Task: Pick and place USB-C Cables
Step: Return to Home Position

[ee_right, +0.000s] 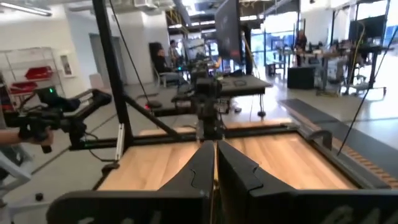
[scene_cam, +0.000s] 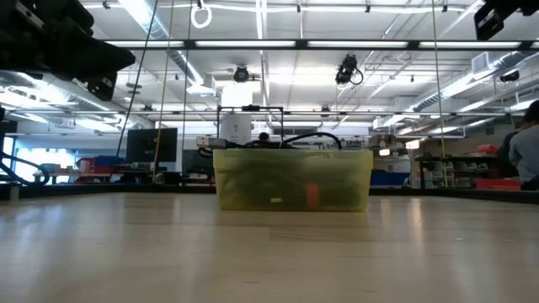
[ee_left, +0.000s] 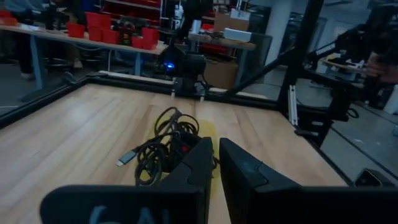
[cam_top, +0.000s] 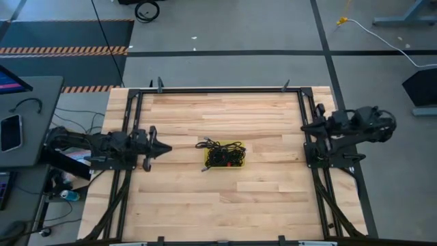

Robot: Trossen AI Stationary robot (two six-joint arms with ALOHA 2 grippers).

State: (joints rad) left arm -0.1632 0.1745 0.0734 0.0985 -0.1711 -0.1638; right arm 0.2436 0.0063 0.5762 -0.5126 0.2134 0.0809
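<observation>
Yellow bin (cam_top: 239, 166) at centre of surface (cam_top: 205, 205) holds tangled black USB-C cables (cam_top: 224, 154); one plug end (ee_left: 126, 157) overhangs rim. No cable seen loose on wood: placing judged complete. My left tool (cam_top: 166, 147) near bin, fingers narrow, empty; my right tool (cam_top: 305, 126) at surface edge, likewise narrow, empty

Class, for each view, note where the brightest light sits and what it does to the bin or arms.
Low view: ceiling strip lights glare behind the yellow bin, and an arm at upper left is a dark silhouette; right wrist view: bright windows at the far end; high view: even light.
</observation>
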